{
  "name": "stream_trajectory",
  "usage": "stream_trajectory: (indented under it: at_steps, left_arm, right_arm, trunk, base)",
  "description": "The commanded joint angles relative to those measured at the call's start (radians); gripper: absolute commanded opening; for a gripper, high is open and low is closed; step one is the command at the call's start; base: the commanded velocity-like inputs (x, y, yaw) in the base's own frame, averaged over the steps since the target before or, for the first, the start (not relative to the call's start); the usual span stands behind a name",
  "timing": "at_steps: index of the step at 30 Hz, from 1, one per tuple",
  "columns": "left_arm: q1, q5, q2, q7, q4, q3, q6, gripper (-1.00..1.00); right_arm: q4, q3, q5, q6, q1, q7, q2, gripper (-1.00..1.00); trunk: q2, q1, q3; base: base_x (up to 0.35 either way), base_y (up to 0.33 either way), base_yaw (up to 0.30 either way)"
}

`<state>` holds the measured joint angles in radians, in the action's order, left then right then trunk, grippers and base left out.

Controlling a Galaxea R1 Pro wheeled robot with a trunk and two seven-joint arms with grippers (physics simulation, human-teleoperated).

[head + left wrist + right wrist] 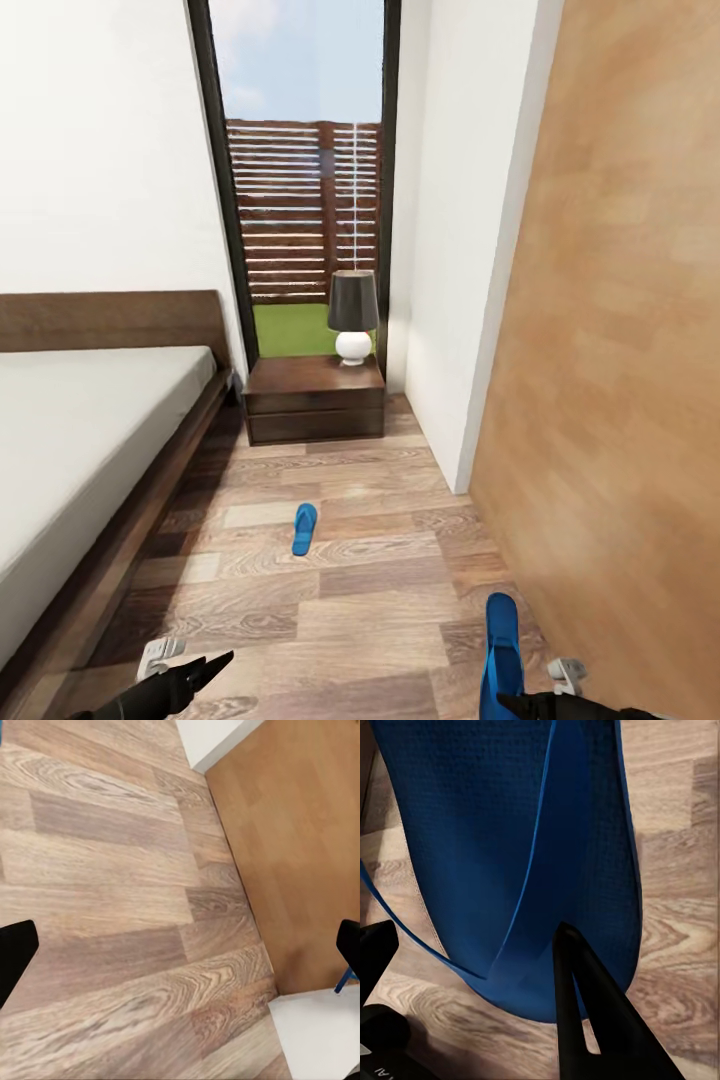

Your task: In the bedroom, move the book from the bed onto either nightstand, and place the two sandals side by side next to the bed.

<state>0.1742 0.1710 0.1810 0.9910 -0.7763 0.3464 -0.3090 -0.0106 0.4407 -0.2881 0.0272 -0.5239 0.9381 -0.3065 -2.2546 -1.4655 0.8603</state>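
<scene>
So the sandal in hand (510, 855) was bright blue, flat, with a dimpled textured sole and thin thong straps. The right end effector (520, 700) was pinching it by one end: in the right wrist view one black finger (585, 1020) lay across the sole's face near where the straps meet. In the head view it stuck up and forward from the end effector, off the floor (370, 600), close to the tan wood panel (620, 400) on the right. My guess is it was being carried over to sit beside its twin.

The other sandal (304, 528) lay flat on the plank floor well ahead, between the bed (90, 440) and the white wall, short of the nightstand (315, 400) with its lamp (353, 315).

The left end effector (205, 668) was spread apart with nothing in it, hovering low near the bed frame, probably just parked out of the way. I couldn't spot the book on the visible mattress.
</scene>
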Motion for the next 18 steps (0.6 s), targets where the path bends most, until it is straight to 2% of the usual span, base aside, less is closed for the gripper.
stream_trajectory:
  at_steps: [1, 5, 12, 18]
  left_arm:
    - [0.001, 0.005, 0.0, 0.003, 0.0, 0.001, -0.01, 1.0]
    - [0.0, 0.005, 0.0, 0.003, 0.0, 0.002, -0.01, 1.0]
    - [0.0, 0.005, 0.0, 0.003, 0.0, 0.002, -0.01, 1.0]
    - [0.001, 0.005, 0.0, 0.003, 0.0, 0.002, -0.01, 1.0]
  right_arm:
    - [0.0, 0.01, -0.007, 0.0, -0.001, 0.007, 0.0, -1.0]
    - [0.0, 0.01, -0.008, 0.0, 0.0, 0.007, 0.0, -1.0]
    - [0.0, 0.01, -0.008, 0.0, 0.0, 0.007, 0.0, -1.0]
    - [0.0, 0.01, -0.007, 0.0, -0.001, 0.007, 0.0, -1.0]
  trunk:
    - [0.0, 0.0, 0.001]
    - [0.0, 0.0, 0.001]
    - [0.0, 0.0, 0.001]
    - [0.0, 0.0, 0.001]
  base:
    - [0.301, 0.0, 0.0]
    - [0.213, 0.0, 0.0]
    - [0.065, 0.0, 0.0]
    - [0.269, 0.0, 0.0]
